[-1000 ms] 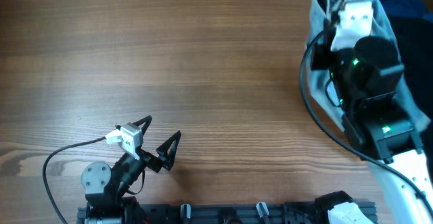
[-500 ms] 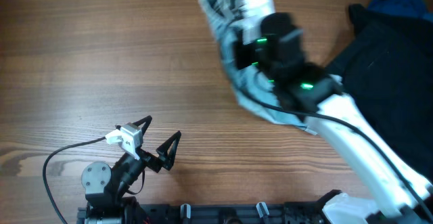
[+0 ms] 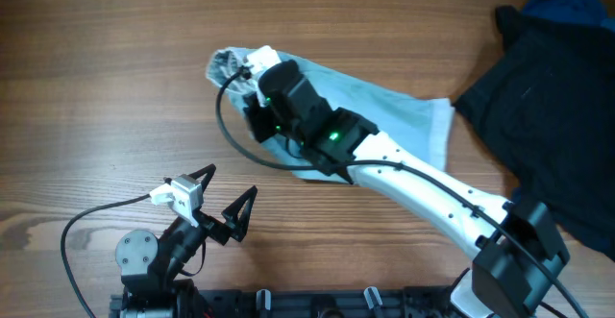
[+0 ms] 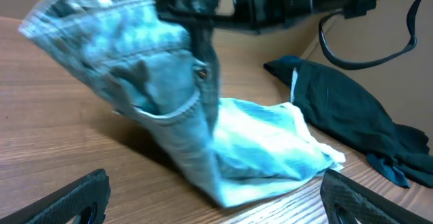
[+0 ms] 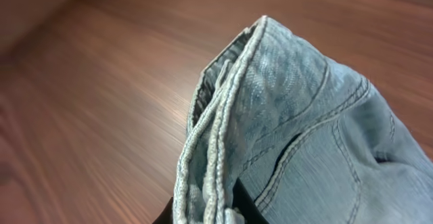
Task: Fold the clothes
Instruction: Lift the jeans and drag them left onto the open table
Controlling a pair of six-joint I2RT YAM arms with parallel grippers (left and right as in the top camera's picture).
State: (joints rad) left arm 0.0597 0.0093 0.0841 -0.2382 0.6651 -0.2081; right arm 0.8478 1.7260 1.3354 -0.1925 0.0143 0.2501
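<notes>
Clothes (image 3: 404, 116) partly on brown wood-grain table (image 3: 115, 68)

left arm (image 3: 159, 251) folded at base | left pincer (image 3: 231, 183) wide open | right arm (image 3: 413, 179) stretched forward-left | right pincer (image 3: 246, 68) clamped

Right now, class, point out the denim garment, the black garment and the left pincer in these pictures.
denim garment (image 3: 404, 116): overhead view, on its pale, spread-out end.
black garment (image 3: 548, 107): overhead view, on its broad middle.
left pincer (image 3: 231, 181): overhead view, midway between its open fingertips.
</notes>
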